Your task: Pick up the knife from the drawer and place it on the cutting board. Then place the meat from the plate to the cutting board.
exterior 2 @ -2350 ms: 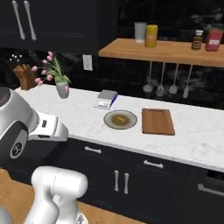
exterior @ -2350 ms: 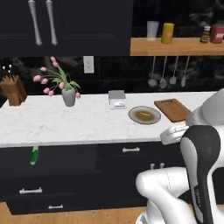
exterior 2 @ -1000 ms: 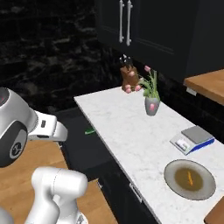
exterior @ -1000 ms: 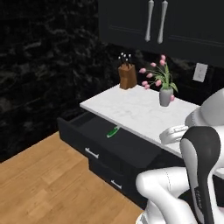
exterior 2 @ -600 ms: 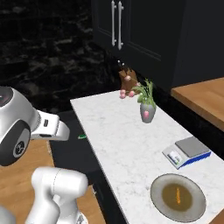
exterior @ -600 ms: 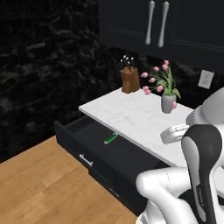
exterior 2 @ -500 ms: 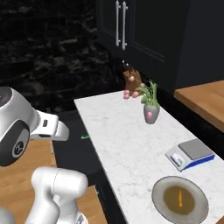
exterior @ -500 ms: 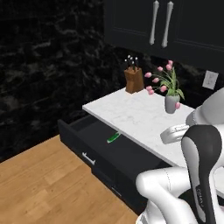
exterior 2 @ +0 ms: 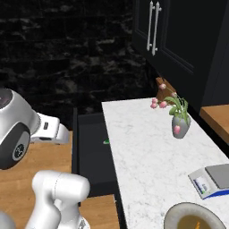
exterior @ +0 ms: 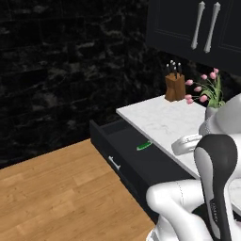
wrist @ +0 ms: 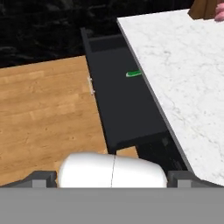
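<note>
The drawer (exterior: 123, 151) stands pulled open below the white marble counter (exterior: 160, 120). The green-handled knife (exterior: 144, 146) lies inside it, close under the counter's edge. In the hand view the knife (wrist: 133, 74) rests far ahead in the drawer (wrist: 117, 105). My gripper (wrist: 113, 178) is open, with its fingertips (wrist: 43, 178) wide apart, nothing between them, and well short of the drawer. From the right base, the knife (exterior 2: 106, 142) is a small green speck in the drawer (exterior 2: 89, 154). The plate (exterior 2: 172, 218) with the meat (exterior 2: 195, 222) sits at the bottom edge. The cutting board is out of view.
A brown knife block (exterior: 175, 85) and a vase of pink flowers (exterior 2: 179, 121) stand on the counter. A grey scale (exterior 2: 215, 178) lies near the plate. Dark upper cabinets (exterior 2: 154, 27) hang above. Wooden floor (exterior: 56, 188) spreads in front of the drawer.
The whole picture has shifted, so the base has moved. The open drawer and knife now sit nearer the middle of the base views. The gripper stays open.
</note>
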Available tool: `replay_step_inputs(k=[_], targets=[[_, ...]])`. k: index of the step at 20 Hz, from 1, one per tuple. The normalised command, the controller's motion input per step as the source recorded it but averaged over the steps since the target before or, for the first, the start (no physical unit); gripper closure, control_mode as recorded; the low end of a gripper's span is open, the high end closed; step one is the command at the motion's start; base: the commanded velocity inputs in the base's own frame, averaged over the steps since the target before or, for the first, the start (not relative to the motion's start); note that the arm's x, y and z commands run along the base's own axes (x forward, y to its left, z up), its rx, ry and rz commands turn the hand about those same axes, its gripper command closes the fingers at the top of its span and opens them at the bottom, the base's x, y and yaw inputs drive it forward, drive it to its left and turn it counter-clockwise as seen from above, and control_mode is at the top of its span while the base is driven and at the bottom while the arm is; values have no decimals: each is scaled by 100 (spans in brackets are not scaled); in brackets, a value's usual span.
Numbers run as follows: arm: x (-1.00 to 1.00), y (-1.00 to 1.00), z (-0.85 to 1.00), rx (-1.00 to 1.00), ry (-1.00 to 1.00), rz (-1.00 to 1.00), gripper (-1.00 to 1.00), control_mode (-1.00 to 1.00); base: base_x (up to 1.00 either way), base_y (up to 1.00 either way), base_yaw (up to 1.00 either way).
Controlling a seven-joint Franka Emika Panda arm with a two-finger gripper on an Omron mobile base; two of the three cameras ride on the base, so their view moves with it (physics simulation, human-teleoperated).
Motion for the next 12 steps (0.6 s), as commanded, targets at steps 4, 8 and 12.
replay_step_inputs(k=[4, 8, 12], targets=[[29, 4, -6, 0, 8, 3, -100, -100, 0, 0, 0], [74, 39, -40, -2, 9, 0, -100, -100, 0, 0, 0], [72, 31, -65, 0, 5, 1, -100, -100, 0, 0, 0]])
